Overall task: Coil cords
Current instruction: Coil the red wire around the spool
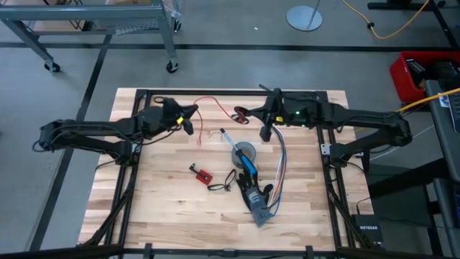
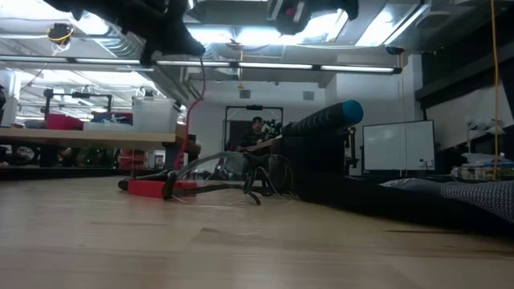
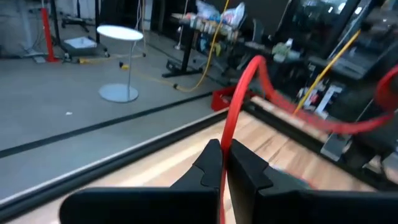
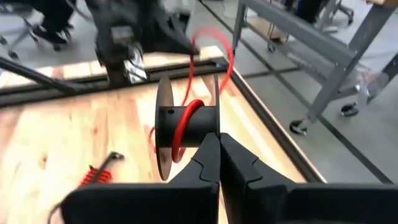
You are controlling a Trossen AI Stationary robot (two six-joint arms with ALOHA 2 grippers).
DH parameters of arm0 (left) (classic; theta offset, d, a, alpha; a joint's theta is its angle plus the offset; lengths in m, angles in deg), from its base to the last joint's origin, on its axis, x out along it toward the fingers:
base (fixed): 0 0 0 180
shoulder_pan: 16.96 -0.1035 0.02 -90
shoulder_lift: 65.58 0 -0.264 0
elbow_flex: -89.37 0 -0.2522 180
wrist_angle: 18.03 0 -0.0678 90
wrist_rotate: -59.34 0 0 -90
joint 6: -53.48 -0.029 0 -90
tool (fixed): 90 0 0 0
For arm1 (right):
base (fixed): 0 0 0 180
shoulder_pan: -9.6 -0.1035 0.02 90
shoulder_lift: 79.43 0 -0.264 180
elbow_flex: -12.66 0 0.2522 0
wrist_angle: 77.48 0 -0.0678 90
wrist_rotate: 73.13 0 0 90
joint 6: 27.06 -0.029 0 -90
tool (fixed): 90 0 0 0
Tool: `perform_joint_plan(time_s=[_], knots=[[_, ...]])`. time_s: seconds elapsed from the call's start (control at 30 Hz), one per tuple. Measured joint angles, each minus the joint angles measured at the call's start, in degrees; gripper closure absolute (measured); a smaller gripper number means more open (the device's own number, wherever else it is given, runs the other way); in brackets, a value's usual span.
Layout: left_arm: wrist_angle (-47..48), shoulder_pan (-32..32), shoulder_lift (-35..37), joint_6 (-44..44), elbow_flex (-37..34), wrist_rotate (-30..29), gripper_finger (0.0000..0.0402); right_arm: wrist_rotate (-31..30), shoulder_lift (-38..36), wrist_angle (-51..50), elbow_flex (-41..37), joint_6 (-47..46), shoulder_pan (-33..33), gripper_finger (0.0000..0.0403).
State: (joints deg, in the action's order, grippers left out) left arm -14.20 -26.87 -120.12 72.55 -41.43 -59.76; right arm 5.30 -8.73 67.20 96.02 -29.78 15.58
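My left gripper (image 1: 190, 115) is raised over the table's far left part and is shut on a thin red wire (image 1: 212, 101). The wire arcs across to a small black spool (image 1: 241, 113), where a few turns are wound on the core (image 4: 186, 121). My right gripper (image 1: 253, 115) is raised at the far middle and is shut on the spool. A strand of the red wire also hangs below my left gripper in the low view (image 2: 201, 88). I cannot make out a black cord with red clip ends. My left gripper pinches the red wire (image 3: 225, 163) between its two fingertips. The wire runs out past the tips and bends away toward the spool, clear of the table. My right gripper pinches the rim of the spool's nearer flange (image 4: 216, 124) between its fingertips. The spool is lifted clear of the table with its axis about level.
On the table's middle lie a grey tape roll (image 1: 243, 152), a blue-handled tool (image 1: 248, 167), long multicoloured ribbon wires (image 1: 279, 171) and a small red board with a black wire (image 1: 203, 174). The blue-handled tool's pale slim shaft (image 1: 224, 134) lies near the spool. There is bare wood on the near left.
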Motion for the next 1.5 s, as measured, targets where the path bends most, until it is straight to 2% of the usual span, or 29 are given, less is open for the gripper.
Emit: perform_joint_plan(time_s=[0.23, 0.47, 1.0, 1.3, 1.5], knots=[[-0.4, 0.0, 3.5, 0.0, 0.0, 0.2, 0.0402, -1.5, 7.3, 1.3, 0.0, 0.0, 0.0, 0.0403], [-6.5, 0.0, 4.2, 0.0, 0.0, 3.3, 0.0402, -7.4, 13.8, 4.6, 0.0, 0.0, 0.1, 0.0403], [-14.8, 0.1, 3.7, 1.7, 0.0, 7.9, 0.0401, -7.3, 22.1, 22.1, 0.0, 0.0, 0.1, 0.0403], [-22.8, 0.1, -1.2, 4.7, 0.0, 14.3, 0.0401, -7.3, 25.5, 31.2, 0.0, 0.0, 0.0, 0.0403], [-25.2, 0.1, -7.1, 5.4, 3.0, 19.9, 0.0401, -7.3, 25.8, 32.3, 0.0, -0.1, 0.0, 0.0403]])
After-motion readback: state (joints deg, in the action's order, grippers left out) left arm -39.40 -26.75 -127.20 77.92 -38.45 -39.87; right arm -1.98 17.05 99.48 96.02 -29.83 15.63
